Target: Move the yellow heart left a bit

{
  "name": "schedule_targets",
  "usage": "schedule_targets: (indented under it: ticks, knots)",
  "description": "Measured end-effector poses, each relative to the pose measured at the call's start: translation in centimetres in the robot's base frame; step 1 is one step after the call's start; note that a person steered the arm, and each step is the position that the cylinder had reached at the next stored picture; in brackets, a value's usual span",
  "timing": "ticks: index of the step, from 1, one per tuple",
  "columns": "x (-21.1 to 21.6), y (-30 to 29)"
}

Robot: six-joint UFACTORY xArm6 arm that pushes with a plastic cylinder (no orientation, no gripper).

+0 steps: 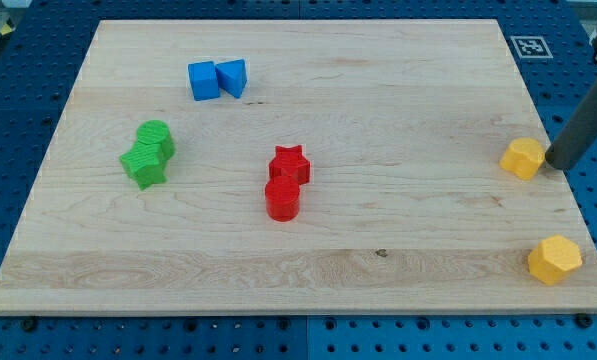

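The yellow heart [523, 158] lies near the wooden board's right edge, about halfway up the view. My tip [558, 164] is just to the heart's right, at the board's edge, very close to it or touching it. The dark rod rises from there toward the view's upper right. A second yellow block, a hexagon [555, 260], sits below the heart near the board's bottom right corner.
A blue cube [204, 80] and a blue triangle [232, 77] touch at the top left. A green round block [157, 137] and a green star [145, 165] sit together at the left. A red star [289, 163] touches a red cylinder [282, 199] in the middle.
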State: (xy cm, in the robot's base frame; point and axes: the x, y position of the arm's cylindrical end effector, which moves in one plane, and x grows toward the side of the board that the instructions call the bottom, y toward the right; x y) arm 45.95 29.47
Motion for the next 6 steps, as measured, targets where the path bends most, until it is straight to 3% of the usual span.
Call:
schedule_targets:
  ticks: [3, 5, 6]
  knots:
    - [2.3, 1.1]
    - [2.1, -8.1]
    - [1.2, -8.7]
